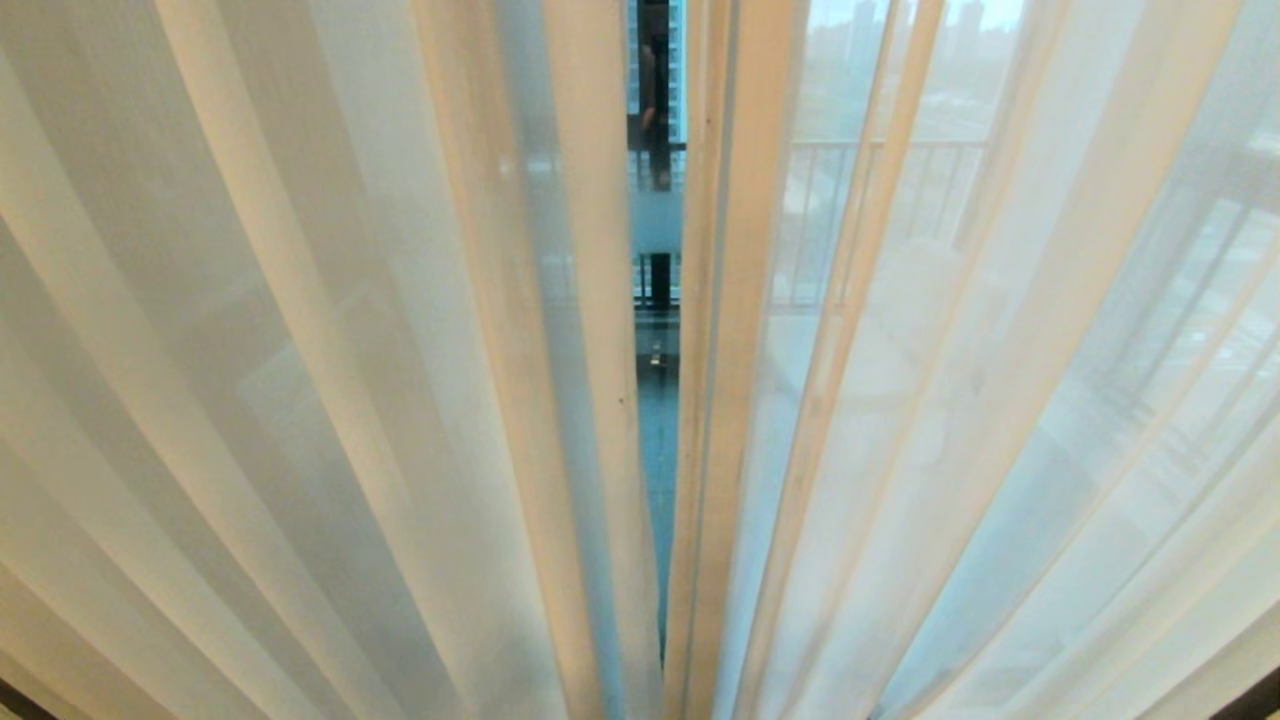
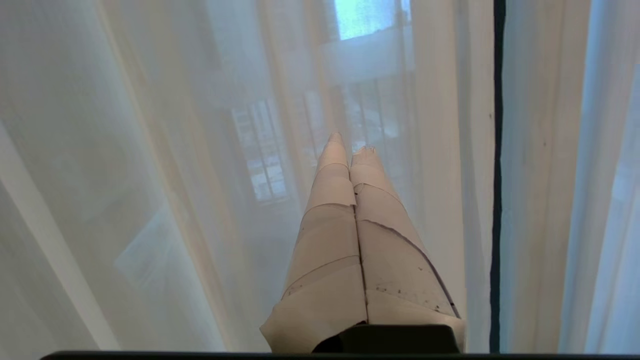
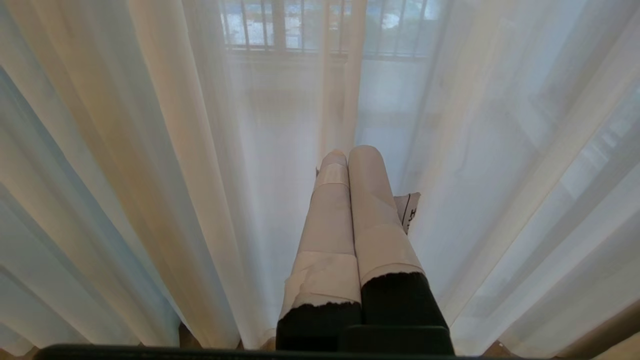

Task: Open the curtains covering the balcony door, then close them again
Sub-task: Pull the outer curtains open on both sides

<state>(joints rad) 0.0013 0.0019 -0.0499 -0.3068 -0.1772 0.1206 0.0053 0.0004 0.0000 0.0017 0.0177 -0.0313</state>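
Thin white sheer curtains fill the head view as a left panel (image 1: 300,350) and a right panel (image 1: 950,350), hanging shut apart from a narrow slit between them. The balcony door (image 1: 657,230) shows most clearly through that slit, as glass with a pale band and a dark frame. Neither arm appears in the head view. In the left wrist view my left gripper (image 2: 350,142) is shut and empty, its tape-wrapped fingers pointing at the sheer (image 2: 175,175) just beside the dark slit (image 2: 496,200). My right gripper (image 3: 350,152) is also shut and empty, facing the folds of the sheer (image 3: 175,150).
A balcony railing with vertical bars (image 1: 860,150) shows faintly through the fabric, also as the railing (image 3: 300,30) in the right wrist view. A strip of floor (image 3: 620,345) shows below the curtain hem.
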